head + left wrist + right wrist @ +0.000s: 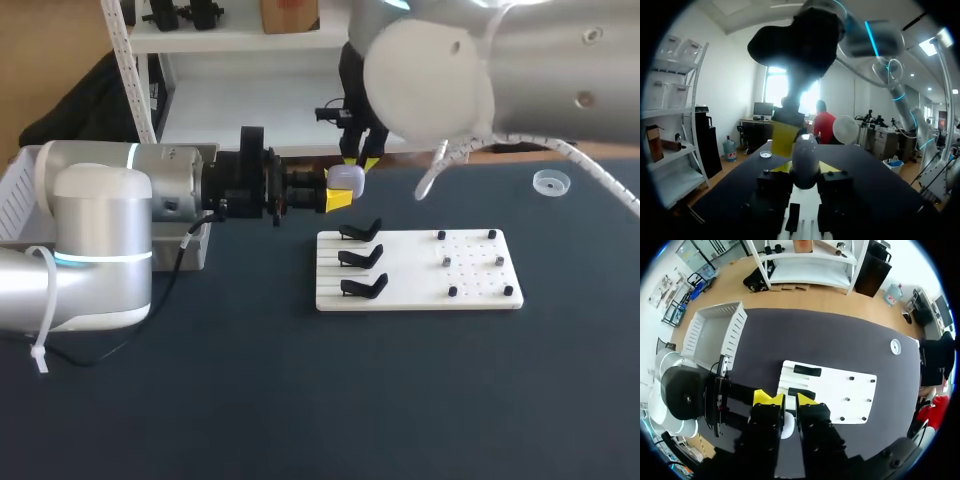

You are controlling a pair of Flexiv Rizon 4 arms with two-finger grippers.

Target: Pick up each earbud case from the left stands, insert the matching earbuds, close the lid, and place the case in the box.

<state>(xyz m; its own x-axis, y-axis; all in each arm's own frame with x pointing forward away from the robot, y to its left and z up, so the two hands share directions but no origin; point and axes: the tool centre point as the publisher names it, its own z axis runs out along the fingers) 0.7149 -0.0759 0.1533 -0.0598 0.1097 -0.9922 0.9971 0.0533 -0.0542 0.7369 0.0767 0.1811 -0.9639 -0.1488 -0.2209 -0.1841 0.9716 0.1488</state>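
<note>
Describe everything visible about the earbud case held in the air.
The earbud case is a small, smooth, rounded white shell, glossy like plastic, lid apparently closed. It hangs above the table, just beyond the white stand board, clamped from two sides by the left claw reaching in sideways. The right claw points down at its top; whether it grips is unclear.

I see a dark table [300, 400] with a white board [470, 285] lying flat near its middle, carrying three black stands [362, 260] along its left side. A small clear round dish [551, 182] sits well apart, far right. A white slatted box [20, 200] rests at the left edge.
</note>
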